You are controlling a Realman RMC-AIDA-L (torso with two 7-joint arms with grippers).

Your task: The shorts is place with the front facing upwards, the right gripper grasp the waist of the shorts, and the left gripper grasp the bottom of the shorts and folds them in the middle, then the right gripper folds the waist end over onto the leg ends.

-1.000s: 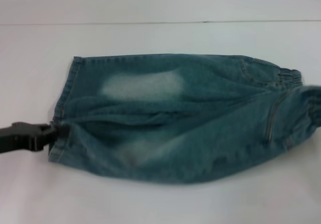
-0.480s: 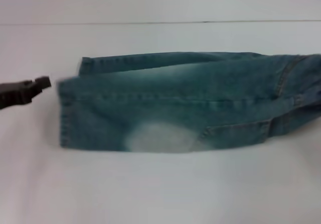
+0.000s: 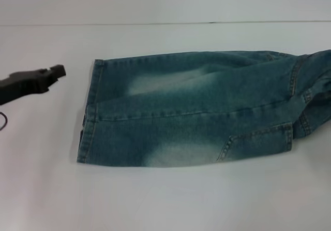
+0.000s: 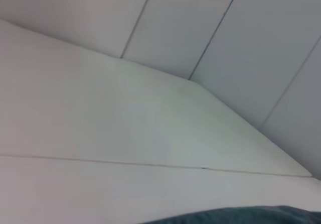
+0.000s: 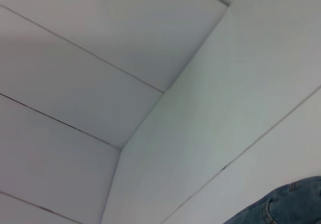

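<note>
head view: the shorts point(image 3: 201, 109) lie on the white table point(image 3: 165, 200), spread with the two legs side by side. the long shape runs from left to right across the middle of the table. the leg ends point(image 3: 89, 114), flat hems with tan stitching, form the left edge of the shape. the upper layer's hem sits a little further right than the lower one, and a thin dark gap shows between them near the lower left corner. a tan seam runs along the length of the cloth, with pale faded patches above and below it. a back pocket with tan stitching shows near the lower right. the waist point(image 3: 315, 94) end runs out of the picture at the right edge, bunched and slightly lifted there. the right gripper does not show in this view. the left gripper point(image 3: 58, 71) hangs over bare table to the left of the leg ends, apart from the cloth and holding nothing. its fingertips look close together, but i cannot tell for sure whether they are pressed closed.

left wrist view: bare white table and panelled wall fill the picture, with only a sliver of the denim at one edge. no fingers show.

right wrist view: wall panels and table again, with a corner of the denim and its tan stitching at the edge. no fingers show here either.
</note>
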